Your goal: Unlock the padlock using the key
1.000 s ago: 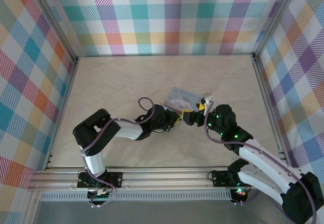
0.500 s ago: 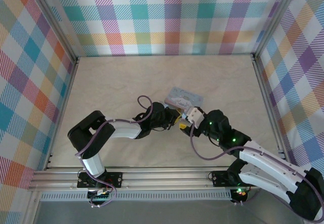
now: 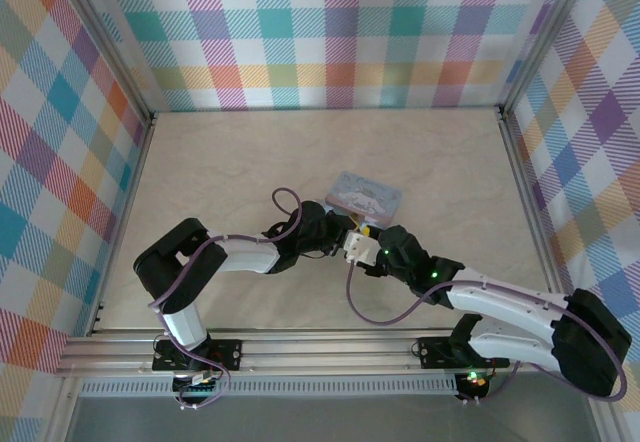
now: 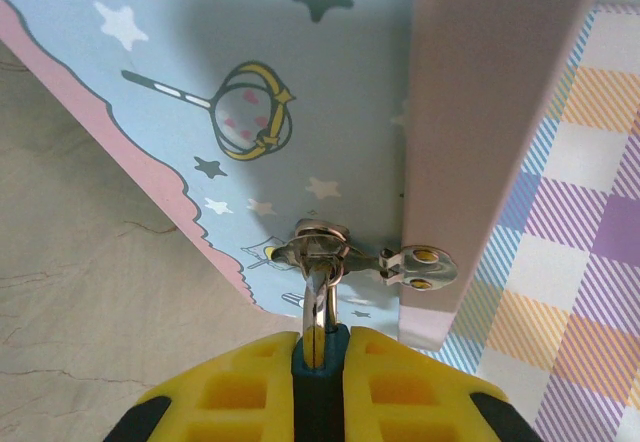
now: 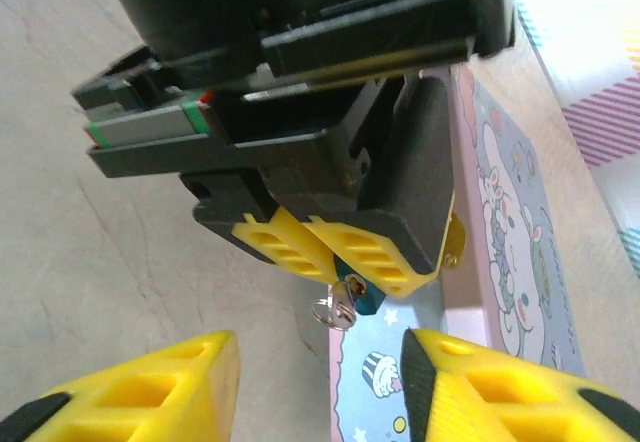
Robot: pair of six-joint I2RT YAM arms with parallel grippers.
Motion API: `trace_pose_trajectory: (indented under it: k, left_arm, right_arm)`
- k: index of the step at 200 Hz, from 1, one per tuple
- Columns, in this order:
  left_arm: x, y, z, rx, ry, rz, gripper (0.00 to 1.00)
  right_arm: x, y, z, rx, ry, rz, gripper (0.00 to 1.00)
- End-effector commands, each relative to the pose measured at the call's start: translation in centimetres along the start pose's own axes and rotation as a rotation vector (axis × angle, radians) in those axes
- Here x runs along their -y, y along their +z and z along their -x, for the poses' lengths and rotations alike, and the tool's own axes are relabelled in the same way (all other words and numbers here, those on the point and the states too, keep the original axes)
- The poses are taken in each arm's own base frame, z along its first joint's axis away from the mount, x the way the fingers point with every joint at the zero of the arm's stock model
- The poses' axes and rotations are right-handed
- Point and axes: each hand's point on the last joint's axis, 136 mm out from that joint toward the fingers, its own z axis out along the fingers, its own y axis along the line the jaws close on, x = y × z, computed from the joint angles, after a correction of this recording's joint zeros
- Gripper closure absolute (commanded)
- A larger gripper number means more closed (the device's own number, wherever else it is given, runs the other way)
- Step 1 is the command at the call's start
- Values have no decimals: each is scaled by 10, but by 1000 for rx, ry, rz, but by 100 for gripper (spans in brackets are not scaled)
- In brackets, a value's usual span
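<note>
In the left wrist view my left gripper (image 4: 320,347) is shut on the small teal padlock (image 4: 320,392). The padlock's silver shackle runs up through the hasp (image 4: 325,247) of the pale blue tin (image 4: 300,82). The right wrist view looks at that grip from the other side. There the padlock (image 5: 369,301) pokes out between the left gripper's yellow fingers (image 5: 300,247). The tiny silver key (image 5: 343,304) hangs from it on a small ring. My right gripper (image 5: 320,392) is open just short of the key, one finger on either side, touching nothing. From above, both grippers (image 3: 338,233) (image 3: 353,243) meet at the tin's near edge.
The pale blue tin (image 3: 365,195) with a cartoon dog lies flat near the table's middle, with the tan tabletop (image 3: 230,162) around it. Plaid walls enclose the back and sides. A purple cable (image 3: 365,307) loops under the right arm.
My right gripper swung left and nearer, from beside the tin's right corner to right against the left gripper, and its jaws narrowed. The left gripper kept its hold and barely moved.
</note>
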Motion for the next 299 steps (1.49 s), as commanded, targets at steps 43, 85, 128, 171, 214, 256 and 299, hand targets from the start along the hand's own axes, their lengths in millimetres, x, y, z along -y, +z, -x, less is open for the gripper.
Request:
trace_pose_trajectory:
  k: [43, 85, 128, 171, 214, 256, 299]
  left_arm:
    - [31, -3, -8, -30, 14, -77, 100]
    - [31, -3, -7, -30, 13, -72, 100]
    - [31, -2, -8, -32, 13, -72, 100]
    - [31, -2, -8, -32, 13, -70, 100]
    - [31, -2, -8, -34, 14, -71, 100]
    - [32, -3, -9, -36, 9, -75, 100]
    - [32, -3, -8, -35, 6, -80, 100]
  right_arm:
    - [10, 16, -2, -10, -48, -91, 64]
    - [12, 23, -6, -29, -38, -114, 71]
    - [14, 25, -6, -33, -15, -123, 80]
    - [13, 29, -8, -49, 2, -115, 90]
    - [23, 28, -4, -52, 73, -144, 100]
    - [34, 20, 7, -35, 226, -157, 100]
    - [32, 15, 13, 10, 499, -127, 100]
